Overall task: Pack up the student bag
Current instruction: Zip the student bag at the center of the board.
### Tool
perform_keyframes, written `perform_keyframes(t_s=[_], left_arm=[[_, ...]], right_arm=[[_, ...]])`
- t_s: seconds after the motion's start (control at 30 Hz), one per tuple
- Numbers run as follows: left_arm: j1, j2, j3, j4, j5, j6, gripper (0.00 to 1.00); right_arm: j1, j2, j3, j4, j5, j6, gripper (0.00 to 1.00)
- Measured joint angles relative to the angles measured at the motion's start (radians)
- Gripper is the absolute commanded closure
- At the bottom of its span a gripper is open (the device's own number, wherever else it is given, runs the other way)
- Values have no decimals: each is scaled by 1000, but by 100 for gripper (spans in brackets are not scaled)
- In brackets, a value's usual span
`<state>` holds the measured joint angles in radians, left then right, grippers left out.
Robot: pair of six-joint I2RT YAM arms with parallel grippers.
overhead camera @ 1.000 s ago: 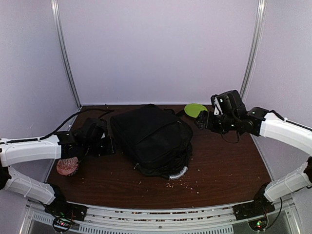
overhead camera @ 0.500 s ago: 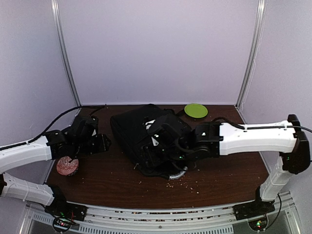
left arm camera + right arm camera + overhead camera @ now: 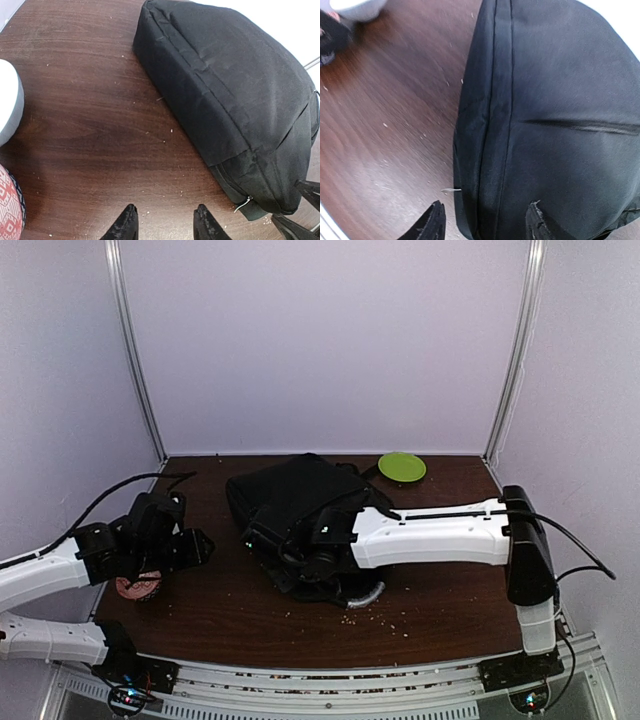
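Student bag (image 3: 318, 502) first: it lies flat in the middle of the table (image 3: 460, 585), and we read its long axis as running from the far side toward the near edge, skewed a little to the right, with the grey handle (image 3: 368, 594) at the near end.

Our right arm stretches across the bag from the right. Its wrist view shows the right claw (image 3: 485, 225) wide open and holding nothing. It stands astride the bag's left side seam, one finger over bare wood and the other over black fabric. We cannot tell whether either finger touches. A small silver zipper pull (image 3: 451, 190) sticks out of the seam just ahead of it, and we judge that to be the likely thing to reach for.

Our left claw (image 3: 165, 227) is also spread open and empty. It hangs over bare table to the left of the bag, near it but apart, so the right claw is the closer of the two.

Around us, a red-patterned thing (image 3: 133, 587) sits partly under the left arm, a green disc (image 3: 402, 466) lies beyond the bag's far right corner, and crumbs (image 3: 375, 618) dot the wood by the handle. Nothing stands between the right claw and the seam.
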<state>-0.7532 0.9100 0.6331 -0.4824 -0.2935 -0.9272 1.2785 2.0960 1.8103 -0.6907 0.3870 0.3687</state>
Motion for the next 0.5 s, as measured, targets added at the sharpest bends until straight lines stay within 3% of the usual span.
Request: perform_keyframes(t_s=[0.17, 0.4, 0.5], left_arm=[[0, 6, -3, 1, 1, 0, 60], [0, 50, -4, 11, 9, -3, 60], [0, 65, -4, 12, 14, -3, 60]], right_arm=[[0, 43, 31, -85, 24, -26, 67], [1, 41, 29, -126, 67, -45, 100], [0, 25, -8, -116, 81, -47, 100]])
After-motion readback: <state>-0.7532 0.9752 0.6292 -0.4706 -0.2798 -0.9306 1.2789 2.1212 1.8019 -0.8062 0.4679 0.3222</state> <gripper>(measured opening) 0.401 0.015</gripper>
